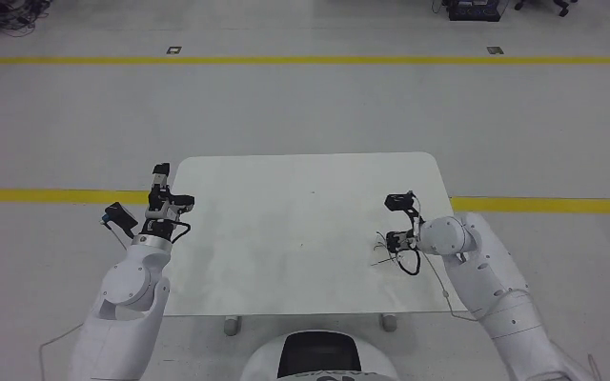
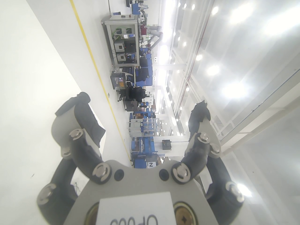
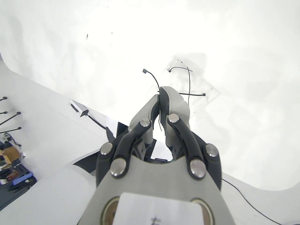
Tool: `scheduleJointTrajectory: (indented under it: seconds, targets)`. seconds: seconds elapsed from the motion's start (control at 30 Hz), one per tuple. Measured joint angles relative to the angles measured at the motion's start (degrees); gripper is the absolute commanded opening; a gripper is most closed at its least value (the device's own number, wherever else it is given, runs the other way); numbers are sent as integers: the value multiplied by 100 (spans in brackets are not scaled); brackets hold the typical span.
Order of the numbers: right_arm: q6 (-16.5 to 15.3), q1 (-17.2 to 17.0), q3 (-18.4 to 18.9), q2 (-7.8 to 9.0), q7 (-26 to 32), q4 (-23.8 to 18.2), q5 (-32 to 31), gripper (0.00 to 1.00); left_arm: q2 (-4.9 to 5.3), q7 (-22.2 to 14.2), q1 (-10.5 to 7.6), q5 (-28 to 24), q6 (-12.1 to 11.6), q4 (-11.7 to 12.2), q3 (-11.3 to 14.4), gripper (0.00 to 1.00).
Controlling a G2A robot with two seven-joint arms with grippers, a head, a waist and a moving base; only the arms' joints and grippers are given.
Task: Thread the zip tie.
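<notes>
My right gripper (image 3: 160, 99) is shut on a thin black zip tie (image 3: 153, 78). Its strap curves up out of the fingertips to its small square head, and its tail hangs down between the fingers. Just beyond the gripper, three more zip ties (image 3: 189, 83) lie crossed on a clear plastic sheet (image 3: 208, 85). In the top view the right gripper (image 1: 389, 248) hovers low over the table's right side, beside the loose ties (image 1: 379, 259). My left gripper (image 2: 140, 111) is open and holds nothing. It sits at the table's left edge (image 1: 170, 190) and is aimed out at the room.
The white table (image 1: 295, 229) is bare between the two arms. A black cable (image 1: 412, 267) loops from the right wrist near the table's right front corner. Grey floor with yellow lines surrounds the table.
</notes>
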Motion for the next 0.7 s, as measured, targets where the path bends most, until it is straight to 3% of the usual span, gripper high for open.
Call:
scheduleJointTrajectory:
  seconds: [0.47,0.7]
  targets:
    - [13,-45,78,12,-112,-11,144,0,0,0,0,0,0,0,0,100]
    - [837,166,-9,6,11,-246,-97,0,0,0,0,0,0,0,0,100]
